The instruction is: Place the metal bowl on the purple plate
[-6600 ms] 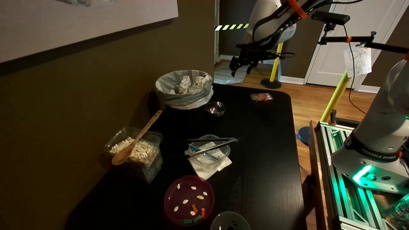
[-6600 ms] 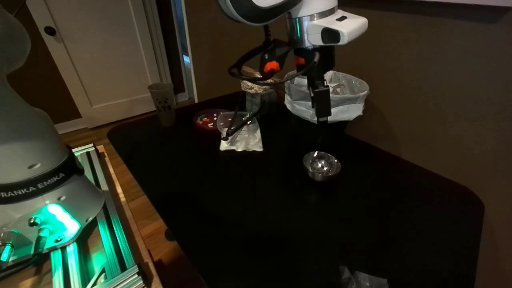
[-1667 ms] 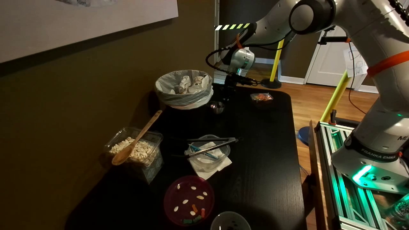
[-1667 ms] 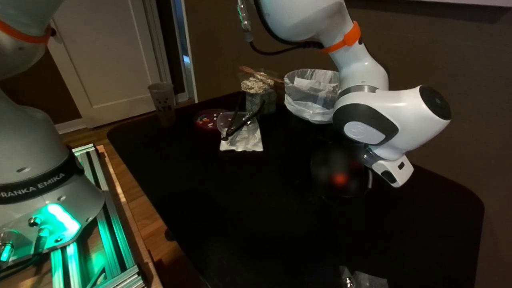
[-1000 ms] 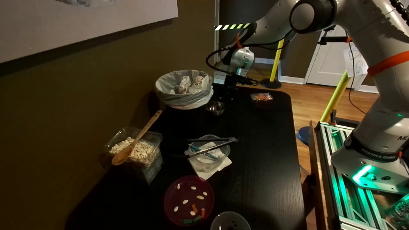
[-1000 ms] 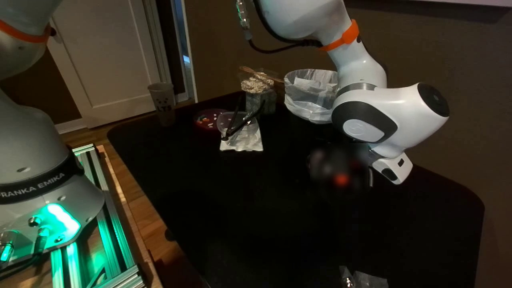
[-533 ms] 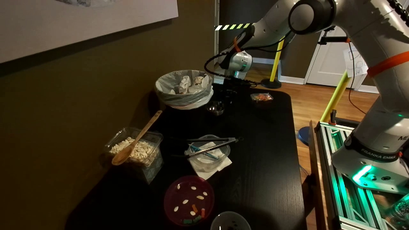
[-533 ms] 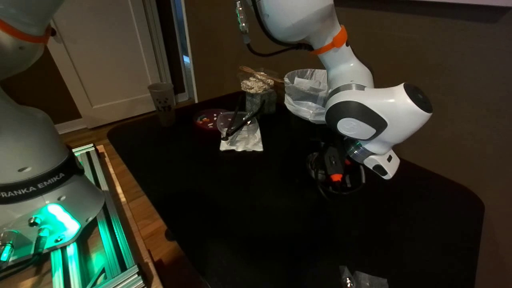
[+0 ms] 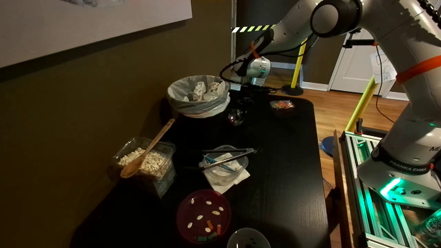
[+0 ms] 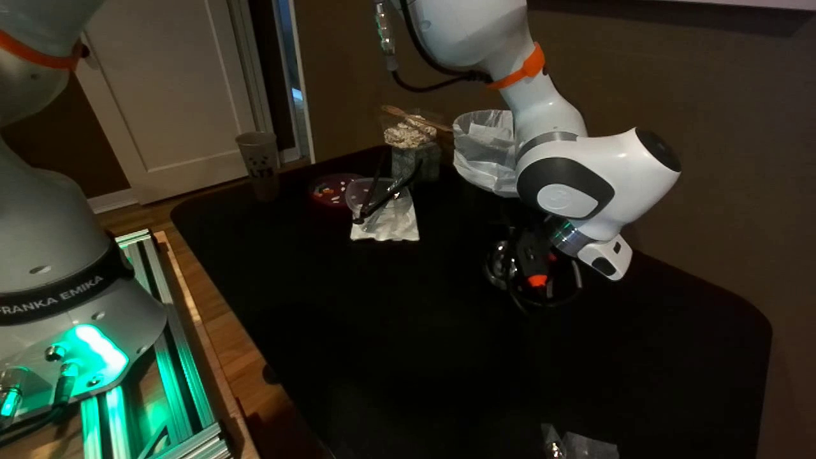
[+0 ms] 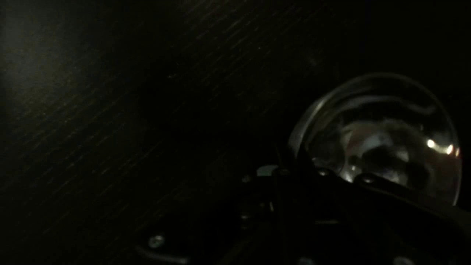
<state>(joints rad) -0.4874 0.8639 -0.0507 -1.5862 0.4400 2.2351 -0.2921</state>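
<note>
The metal bowl (image 9: 235,118) is at the far end of the black table, small and shiny, and looks tilted. Also in an exterior view, the bowl (image 10: 499,268) is partly covered by my gripper's dark body and cable. In the dark wrist view, my gripper (image 11: 295,158) is at the left rim of the bowl (image 11: 390,129), its jaws drawn together with the rim between them. Whether the bowl still touches the table, I cannot tell. The purple plate (image 9: 185,215) lies at the near end, holding several pale seeds and a few coloured pieces.
Between bowl and plate stands a clear container (image 9: 222,177) on a napkin, with tongs (image 9: 229,160) across it. A plastic-lined basket (image 9: 200,111) is by the wall beside the bowl. A seed tub (image 9: 163,179) bears a wooden spoon (image 9: 146,155). A cup (image 10: 258,167) stands near the plate.
My arm came down from above to the bowl. Over the last second the gripper has shifted slightly and closed on the rim, and the bowl has tipped a little.
</note>
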